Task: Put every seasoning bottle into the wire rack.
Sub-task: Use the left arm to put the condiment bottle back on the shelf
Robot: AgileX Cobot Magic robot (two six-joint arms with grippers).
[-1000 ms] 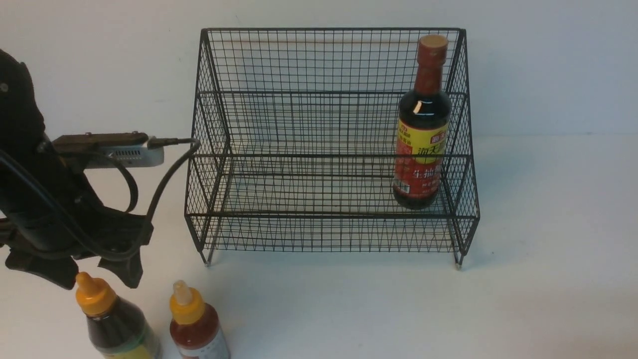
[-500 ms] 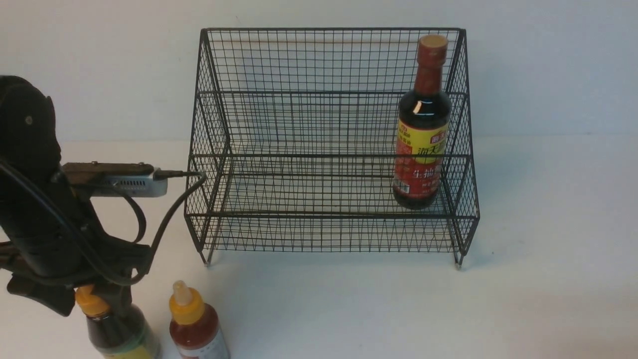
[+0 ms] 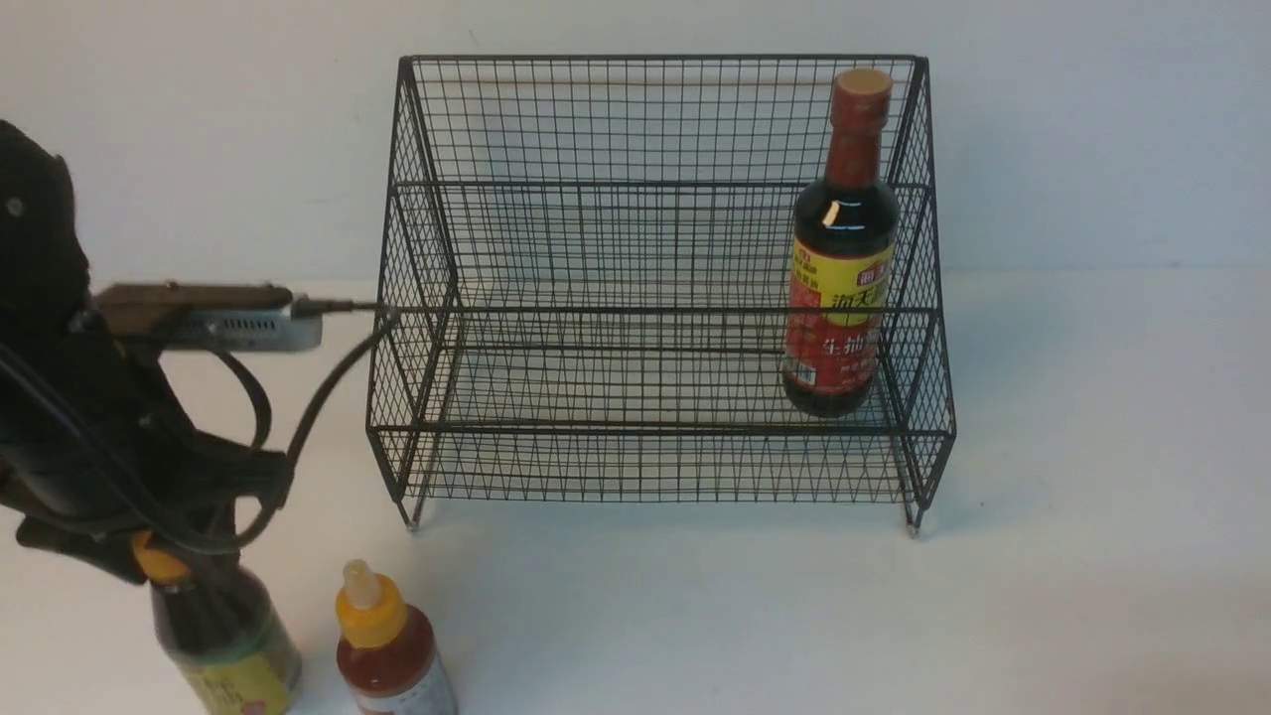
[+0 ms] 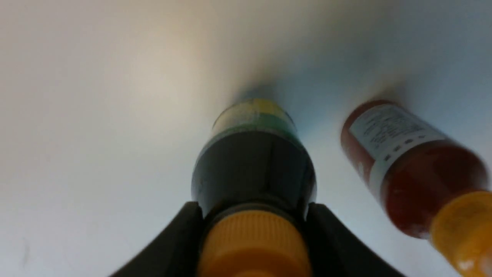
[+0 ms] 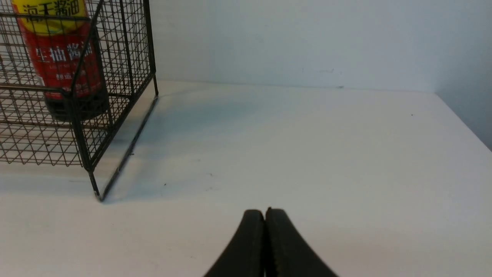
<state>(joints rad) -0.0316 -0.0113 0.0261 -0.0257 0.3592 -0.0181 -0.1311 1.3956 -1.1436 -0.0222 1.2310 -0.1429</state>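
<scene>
Gripping the dark squeeze bottle [image 3: 226,645] at its yellow cap, the left claw [image 3: 174,566] sits directly above it (red bottle [image 3: 392,655] just beside, desk's [image 3: 1092,497] near-left); right claw [image 5: 265,215] closed, empty; tall bottle [image 3: 839,288] upright inside wire rack [image 3: 635,184].

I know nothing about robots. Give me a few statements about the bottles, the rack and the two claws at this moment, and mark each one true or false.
1. The tall dark bottle stands upright inside the wire rack, at its right end. True.
2. The left claw grips the short dark bottle at its yellow cap. True.
3. The short red one sits inside the rack. False: the short red bottle stands on the table, in front of the rack.
4. The right one is wide open. False: the right claw has its fingers pressed together and holds nothing.
</scene>
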